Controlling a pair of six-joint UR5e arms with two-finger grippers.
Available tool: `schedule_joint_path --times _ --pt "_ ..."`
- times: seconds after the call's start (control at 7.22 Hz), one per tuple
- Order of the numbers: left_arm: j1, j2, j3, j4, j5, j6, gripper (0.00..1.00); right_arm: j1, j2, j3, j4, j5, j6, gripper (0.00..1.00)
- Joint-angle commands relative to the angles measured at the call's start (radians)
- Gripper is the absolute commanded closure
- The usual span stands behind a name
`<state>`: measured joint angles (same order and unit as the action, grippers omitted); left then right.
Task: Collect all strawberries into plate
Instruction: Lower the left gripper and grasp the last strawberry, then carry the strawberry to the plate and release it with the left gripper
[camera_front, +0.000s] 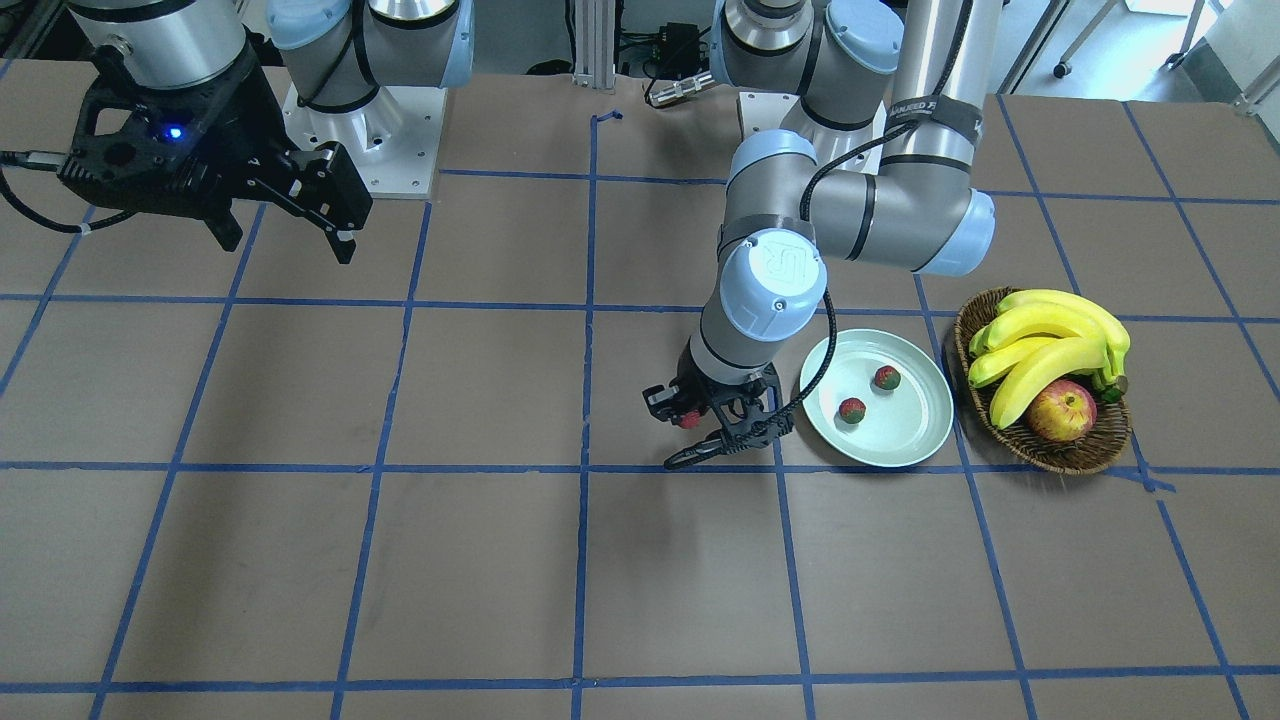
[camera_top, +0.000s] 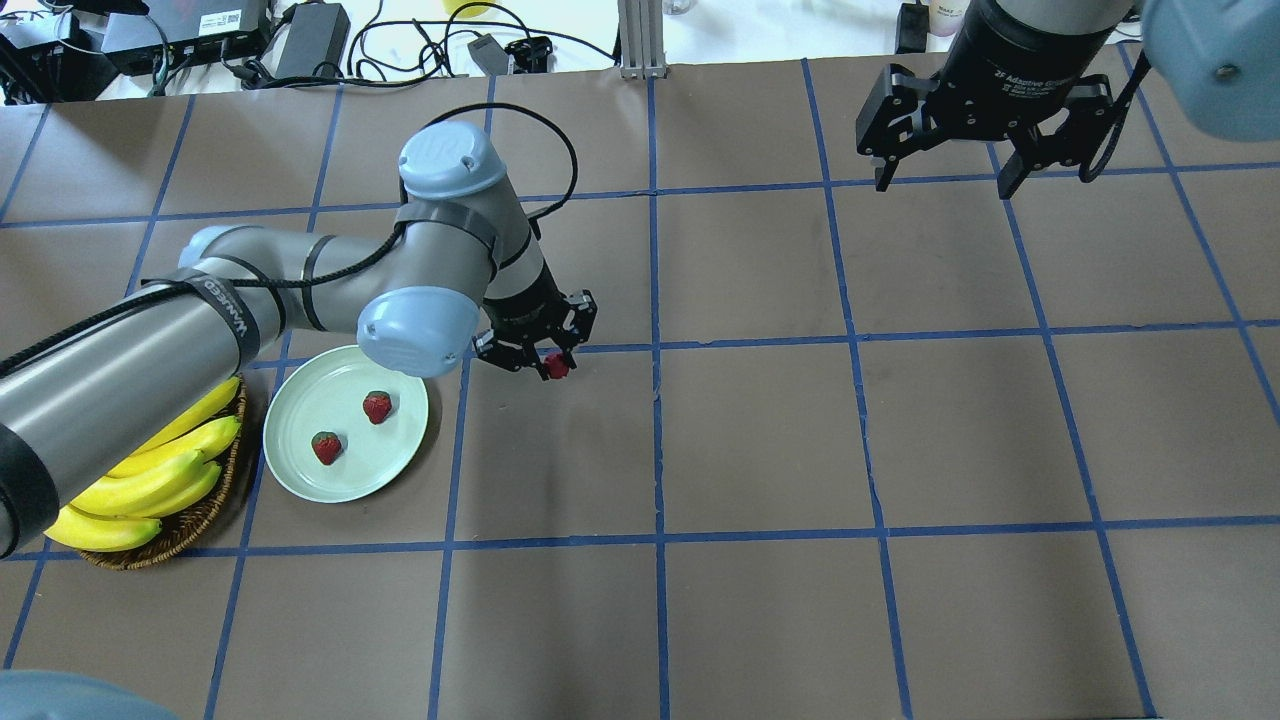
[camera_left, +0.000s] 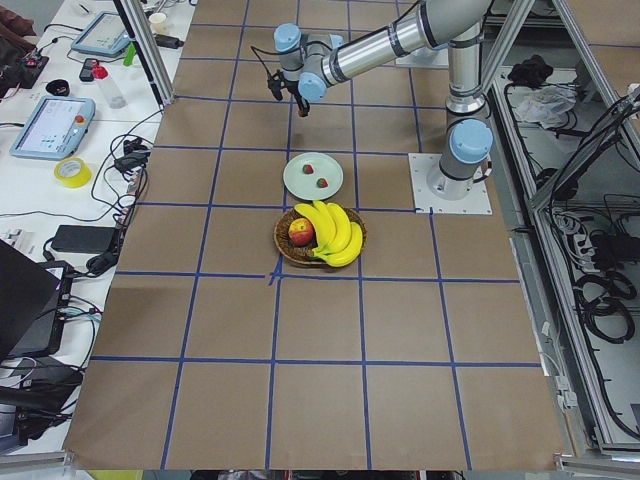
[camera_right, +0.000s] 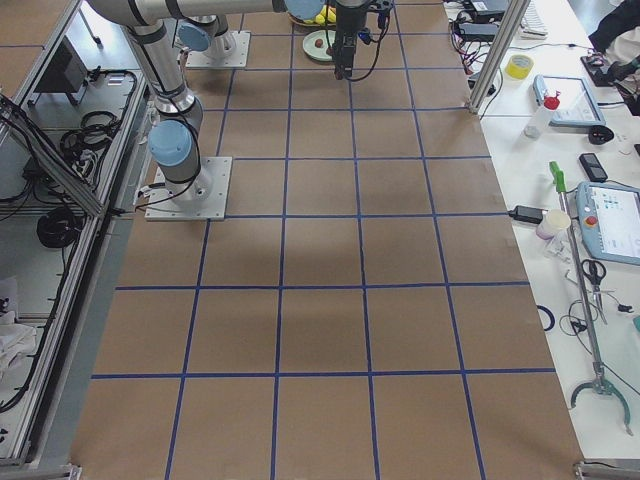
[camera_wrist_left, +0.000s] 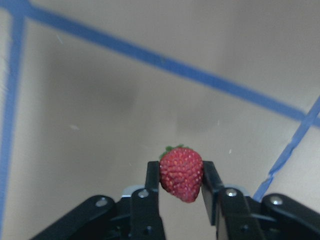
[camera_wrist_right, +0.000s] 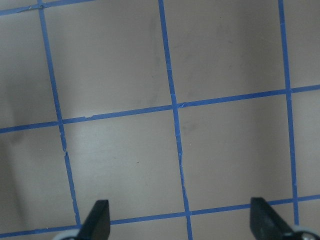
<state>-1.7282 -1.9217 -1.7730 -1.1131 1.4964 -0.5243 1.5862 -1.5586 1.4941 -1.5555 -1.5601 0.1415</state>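
The pale mint plate (camera_top: 300, 470) lies on the table and holds two strawberries (camera_top: 377, 406) (camera_top: 327, 447); the plate (camera_front: 920, 440) and both berries (camera_front: 886, 377) (camera_front: 851, 410) also show in the front view. My left gripper (camera_top: 556, 366) is shut on the third strawberry (camera_wrist_left: 181, 173) and holds it above the table, to the right of the plate in the overhead view. The held berry (camera_front: 690, 419) shows between the fingers in the front view. My right gripper (camera_top: 942, 183) is open and empty, high over the far right of the table; the right wrist view shows only bare table.
A brown wicker basket (camera_top: 205, 520) with bananas (camera_front: 1050, 345) and a red-yellow apple (camera_front: 1062, 411) stands beside the plate, on the side away from the held berry. Blue tape lines grid the brown table. Cables and devices lie beyond the far table edge.
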Motion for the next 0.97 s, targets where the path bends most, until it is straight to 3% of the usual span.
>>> schedule_joint_path --times 0.0,0.28,0.83 --pt "0.15 0.021 0.079 -0.129 0.123 0.211 1.0 0.0 0.0 0.0 0.0 0.0 0.0 0.0" --pt "0.27 0.04 0.064 -0.212 0.256 0.292 1.0 0.0 0.0 0.0 0.0 0.0 0.001 0.0" --pt "0.331 0.02 -0.074 -0.202 0.263 0.293 1.0 0.0 0.0 0.0 0.0 0.0 0.0 0.0"
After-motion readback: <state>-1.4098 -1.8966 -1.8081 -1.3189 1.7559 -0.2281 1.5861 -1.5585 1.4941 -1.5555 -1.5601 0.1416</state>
